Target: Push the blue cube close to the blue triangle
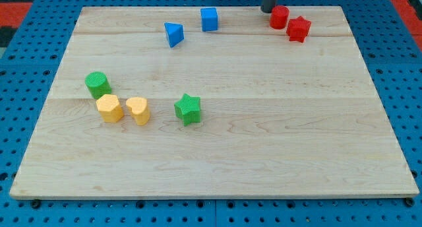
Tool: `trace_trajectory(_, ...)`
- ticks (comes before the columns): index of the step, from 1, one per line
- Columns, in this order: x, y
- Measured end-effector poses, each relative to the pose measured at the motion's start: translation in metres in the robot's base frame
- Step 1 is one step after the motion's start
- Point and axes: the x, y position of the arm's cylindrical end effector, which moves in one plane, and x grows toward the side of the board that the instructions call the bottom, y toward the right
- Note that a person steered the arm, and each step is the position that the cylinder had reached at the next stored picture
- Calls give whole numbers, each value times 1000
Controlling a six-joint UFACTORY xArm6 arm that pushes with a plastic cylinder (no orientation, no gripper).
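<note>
The blue cube [210, 19] stands near the view's top, a little left of centre. The blue triangle [174, 34] lies just to its lower left, a small gap between them. My tip [267, 10] is at the view's top edge, to the right of the blue cube and right beside the red cylinder [279, 17]. The rod comes down from the top and only its lower end shows.
A red star [299, 29] lies right of the red cylinder. A green cylinder [97, 84], a yellow hexagon [109, 108], a yellow heart [138, 110] and a green star [188, 109] sit at the left middle of the wooden board [264, 134].
</note>
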Motion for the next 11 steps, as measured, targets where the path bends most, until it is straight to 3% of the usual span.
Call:
trace_trajectory(1, 0, 22)
trace_trajectory(2, 0, 8)
trace_trajectory(3, -3, -66)
trace_trajectory(4, -2, -97)
trace_trajectory(8, -3, -121)
trace_trajectory(11, -14, -198)
